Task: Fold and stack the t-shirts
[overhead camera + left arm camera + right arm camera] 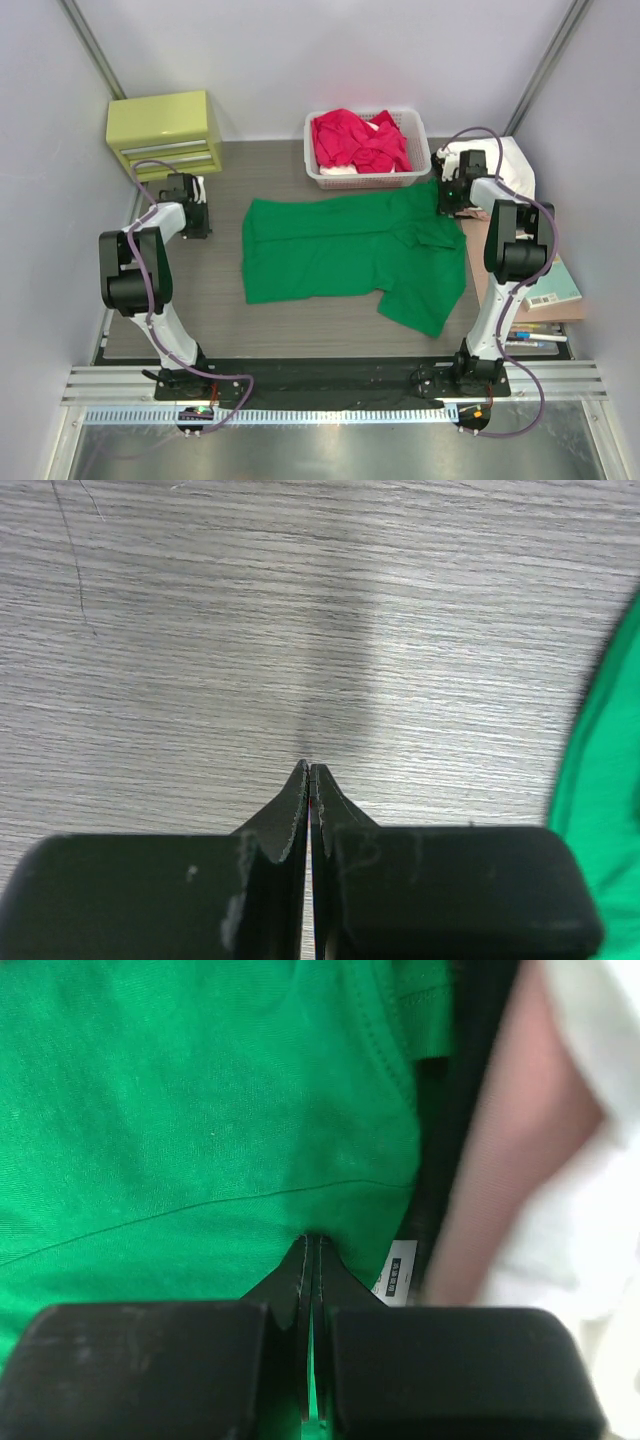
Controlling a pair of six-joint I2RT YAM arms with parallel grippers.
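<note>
A: Where is the green t-shirt [340, 250] lying?
B: It is lying spread mid-table [200, 300], just in front of the basket [370, 180] holding the red t-shirts [355, 140].
A: And the 2 grippers?
B: The left gripper [310, 770] is hovering over bare wood beside it and the right gripper [312, 1242] over its right edge. Both are pressing their fingers together, and the left is gripping nothing.

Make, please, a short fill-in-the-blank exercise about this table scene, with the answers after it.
1. The t-shirt spread on the table is ___.
2. The top shirts in the white basket are ___.
3. The right gripper hangs over the spread t-shirt; the other gripper, over bare table, is the ___ one.
Answers: green; red; left.
</note>
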